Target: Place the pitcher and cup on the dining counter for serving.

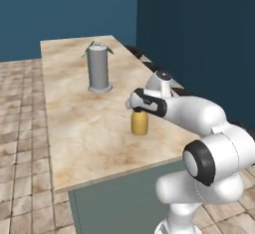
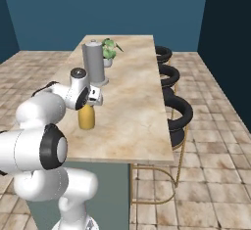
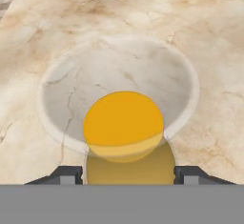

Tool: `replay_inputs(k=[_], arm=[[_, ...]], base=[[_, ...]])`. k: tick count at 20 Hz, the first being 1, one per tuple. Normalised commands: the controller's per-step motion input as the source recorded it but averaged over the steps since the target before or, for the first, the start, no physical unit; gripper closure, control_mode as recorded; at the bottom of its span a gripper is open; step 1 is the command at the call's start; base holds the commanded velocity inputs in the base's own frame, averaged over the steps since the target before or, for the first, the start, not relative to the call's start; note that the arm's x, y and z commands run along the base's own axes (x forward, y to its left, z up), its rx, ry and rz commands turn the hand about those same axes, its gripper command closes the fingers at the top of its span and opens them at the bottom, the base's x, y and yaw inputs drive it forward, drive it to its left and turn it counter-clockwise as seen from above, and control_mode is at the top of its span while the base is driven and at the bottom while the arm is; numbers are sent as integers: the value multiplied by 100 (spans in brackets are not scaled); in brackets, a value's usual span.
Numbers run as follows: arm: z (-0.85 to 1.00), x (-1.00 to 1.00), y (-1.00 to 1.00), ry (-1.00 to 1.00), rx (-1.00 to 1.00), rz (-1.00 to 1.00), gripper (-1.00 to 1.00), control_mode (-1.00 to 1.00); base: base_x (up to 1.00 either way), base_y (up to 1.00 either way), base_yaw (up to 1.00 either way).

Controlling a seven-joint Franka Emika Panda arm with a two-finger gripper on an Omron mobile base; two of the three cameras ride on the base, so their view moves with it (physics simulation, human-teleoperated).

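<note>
The pitcher point(image 1: 139, 122) stands upright on the bench point(image 1: 79, 123), near the front edge and a bit toward the stool side. It has yellow-orange stuff inside. From the hand view you look straight down into the pitcher point(image 3: 123, 125), with its clear round rim and the orange part in the middle. The gripper point(image 3: 128, 174) hangs right over the top of the pitcher. The two fingers point(image 3: 66, 174) are apart, one on each side of the pitcher, and they do not squeeze it. The white arm point(image 2: 59, 102) reaches over the bench from the front. Farther back on the bench stands a tall grey cylinder point(image 2: 94, 62). Just behind it is a small green plant point(image 2: 109, 50). Dark round stools point(image 2: 176, 114) line the side of the bench.
</note>
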Motion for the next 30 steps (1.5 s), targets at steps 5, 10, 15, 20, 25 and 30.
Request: replay_inputs(k=[5,10,15,20,25,30], arm=[[-40,-2,0,-5,-4,0,100,-100],[-35,-2,1,-8,-8,0,100,-100],[-17,0,0,-2,-2,0,100,-100],[-21,-11,-1,-1,0,0,-100,-100],[0,-1,0,0,0,0,-100,-100],[16,-29,-6,-8,0,0,-100,-100]], base=[[0,0,0],[0,0,0],[0,0,0],[0,0,0],[0,0,0],[0,0,0]])
